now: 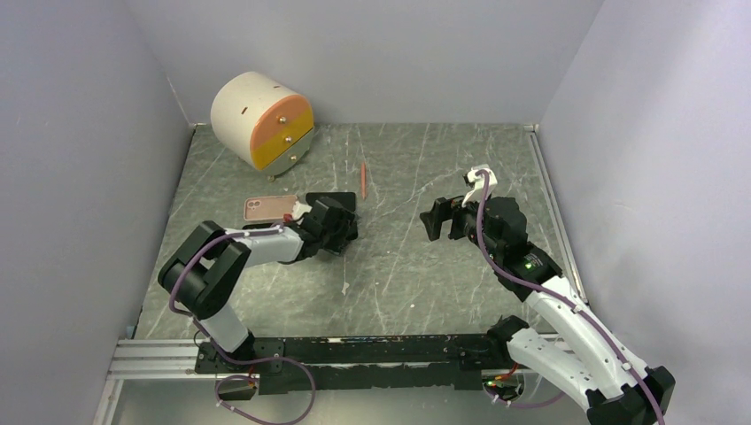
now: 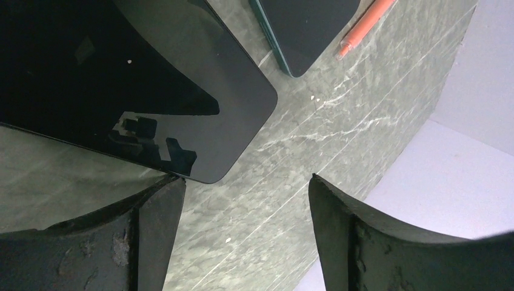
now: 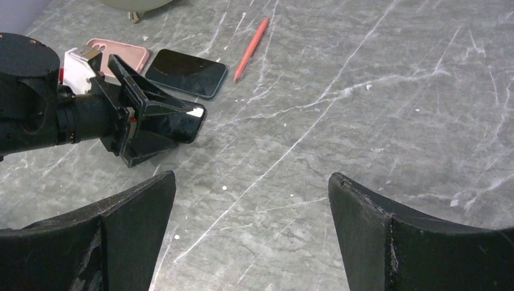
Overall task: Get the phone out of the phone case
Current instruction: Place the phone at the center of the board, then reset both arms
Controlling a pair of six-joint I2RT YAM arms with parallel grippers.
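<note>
Closest to the lens, the two dark fingers [image 2: 151, 236] of my left gripper [image 2: 245, 182] stand wide apart, with nothing between them but bare worktop [image 2: 339, 121]. One fingertip sits at the corner of a glossy black slab [image 2: 121, 73], phone-shaped; whether it touches I cannot tell. Just beyond that slab lies the teal-edged phone [image 2: 306, 30], flat with its dark face up, and I take it as my marker. Whether its teal rim is a case I cannot tell. A pink case [image 1: 268, 209] lies flat just beside the phone on its left, camera cut-out at the end away from the phone. An orange pen [image 1: 363, 180] lies near the phone on its right, apart from it. A round drawer unit [image 1: 261, 119] stands well beyond the phone, toward the far left corner. My right gripper [image 3: 251, 177] hangs well to the right of the phone, fingers spread wide, holding nothing.
</note>
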